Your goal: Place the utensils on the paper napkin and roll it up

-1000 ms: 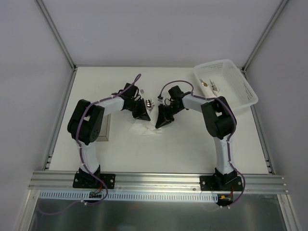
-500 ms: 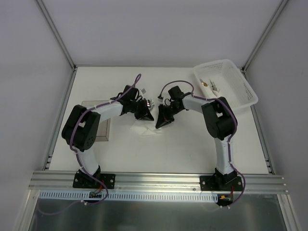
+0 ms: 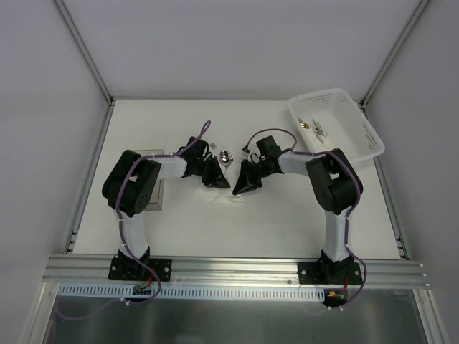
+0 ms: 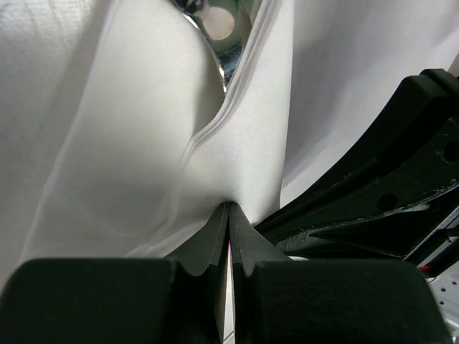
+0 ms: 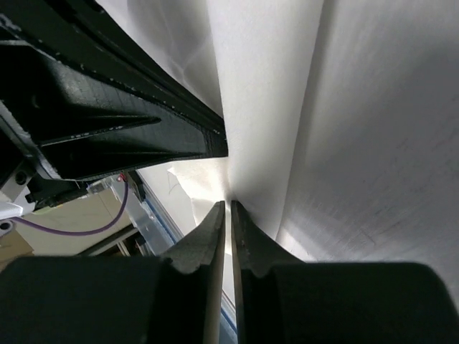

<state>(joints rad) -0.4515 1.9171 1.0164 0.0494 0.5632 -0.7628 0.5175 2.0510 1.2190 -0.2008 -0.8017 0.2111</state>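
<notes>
The paper napkin (image 3: 226,198) lies mid-table, gathered up between my two grippers. My left gripper (image 3: 220,180) is shut on a fold of it, and the white sheet (image 4: 143,129) fills the left wrist view above the tips (image 4: 229,208). A shiny silver utensil (image 4: 219,32) shows inside the fold; from above, the utensils (image 3: 227,155) glint just beyond the grippers. My right gripper (image 3: 241,188) faces the left one, its jaws nearly together (image 5: 228,206) and pinching the napkin's edge (image 5: 287,107).
A white lattice basket (image 3: 362,140) stands at the back right with some small pieces (image 3: 313,126) in it. A clear box (image 3: 155,192) sits by the left arm's elbow. The two grippers are almost touching each other.
The left gripper has drawn a little nearer to me and closer to the right one, bunching the napkin between them. The left arm's elbow swung out and back. The right jaws narrowed slightly.
</notes>
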